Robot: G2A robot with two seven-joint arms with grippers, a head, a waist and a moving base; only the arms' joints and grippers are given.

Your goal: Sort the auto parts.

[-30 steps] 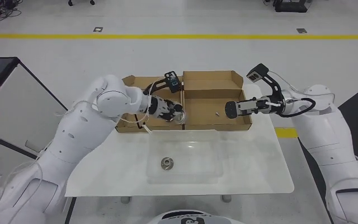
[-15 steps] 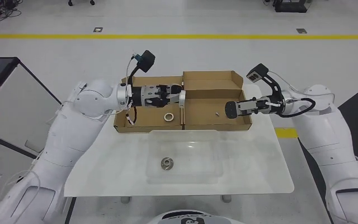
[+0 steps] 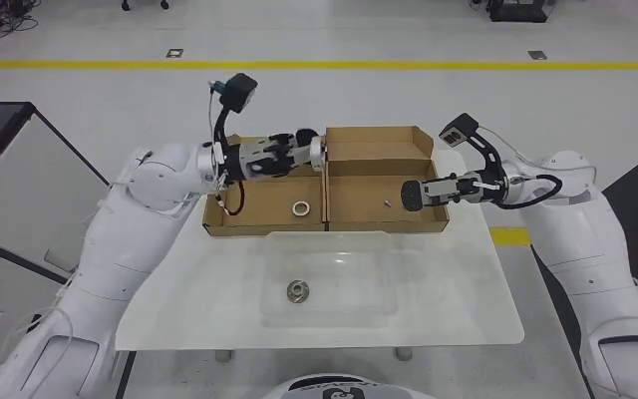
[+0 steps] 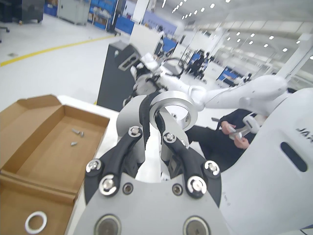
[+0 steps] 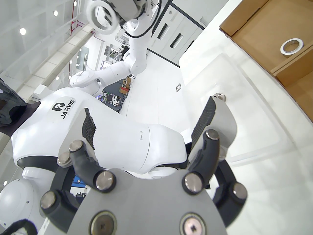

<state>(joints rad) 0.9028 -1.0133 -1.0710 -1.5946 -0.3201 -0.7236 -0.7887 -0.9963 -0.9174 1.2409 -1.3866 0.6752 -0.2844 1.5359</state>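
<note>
Two rings count here. The thick metal ring is clamped in my left fingers, one finger through its hole and the other against its outer wall. I hold it in the air above the far edge of the left box, at the corner where that box meets the neighbour box. The flat ring lies on the floor of the left box, near that same shared wall.

A second ago my left fingers are well above the left box, covering the spot where the flat ring lies. Half a second ago they are off that spot and the flat ring is uncovered. Now the arm is higher and farther back, with the wrist turned upward.

I judge the thick ring is not yet sorted, since it rises above the box with me. Whether I set the flat ring down or merely hid it, I cannot tell.

My right fingers are apart and empty. They hang over the neighbour box on its side away from the left box, unchanged throughout. Another part waits in the clear tray on the bench, just in front of the left box.
</note>
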